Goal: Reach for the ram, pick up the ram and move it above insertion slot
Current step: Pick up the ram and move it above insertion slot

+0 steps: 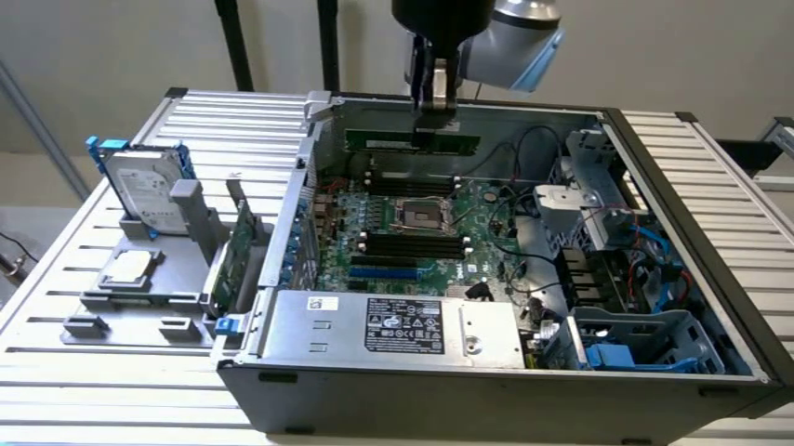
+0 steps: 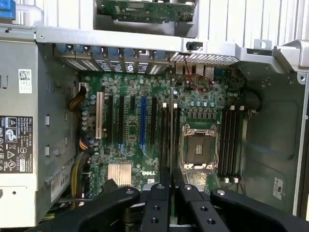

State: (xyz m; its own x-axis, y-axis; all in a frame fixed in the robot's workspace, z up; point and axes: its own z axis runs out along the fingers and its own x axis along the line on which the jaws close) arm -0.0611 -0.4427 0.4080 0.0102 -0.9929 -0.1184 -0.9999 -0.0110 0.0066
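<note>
Gripper (image 1: 434, 116) hangs over the open computer case (image 1: 694, 307), jaws closed on the top edge of the ram (image 1: 416, 142), which is clamped near its middle. The ram is held level, long edge horizontal, clear of the motherboard (image 1: 429, 237) and well away from the case's far wall. In the wrist view the ram (image 2: 172, 137) appears edge-on as a thin strip running out from between the black fingers (image 2: 157, 203), lying along the line of the dark memory slots (image 2: 167, 140) beside the empty CPU socket (image 2: 199, 147); whether it sits exactly over one slot I cannot tell. Power supply (image 1: 397, 325) occupies the near end of the case, a blue-grey drive cage (image 1: 645, 339) at the near corner on the exterior view's right. On the slatted worktop (image 1: 50, 279), at the exterior view's left, a grey fixture (image 1: 137, 302) carries a hard drive (image 1: 143, 190) in a blue frame standing upright, a wider green expansion card (image 1: 238, 255) on edge, and a CPU chip (image 1: 128, 269) lying flat.
</note>
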